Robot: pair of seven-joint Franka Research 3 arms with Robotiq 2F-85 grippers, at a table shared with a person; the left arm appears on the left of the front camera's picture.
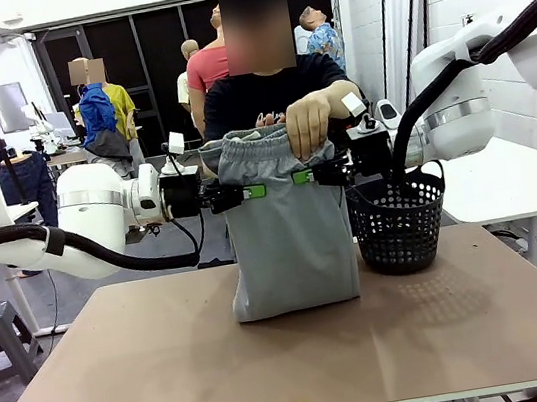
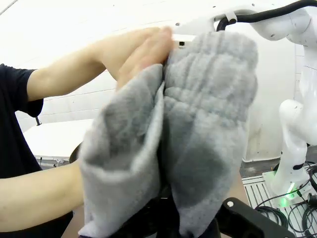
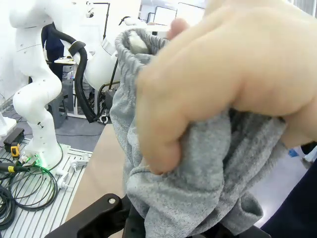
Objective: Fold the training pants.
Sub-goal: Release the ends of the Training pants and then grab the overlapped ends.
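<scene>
your left pincer [image 1: 252, 191] is clamped on the pants [image 1: 286, 249] at their left edge, just under the waistband. your right pincer [image 1: 303, 177] pinches the same cloth close beside it, nearer the right edge. the pants hang down from both pincers, and their nearly straight bottom rests on the table [image 1: 172, 367]. right above the right pincer, a person's hand [image 1: 309, 119] grips the waistband and crowds that wrist's view. a black basket [image 1: 401, 227] stands just below and outside the right pincer, near the cloth.
</scene>
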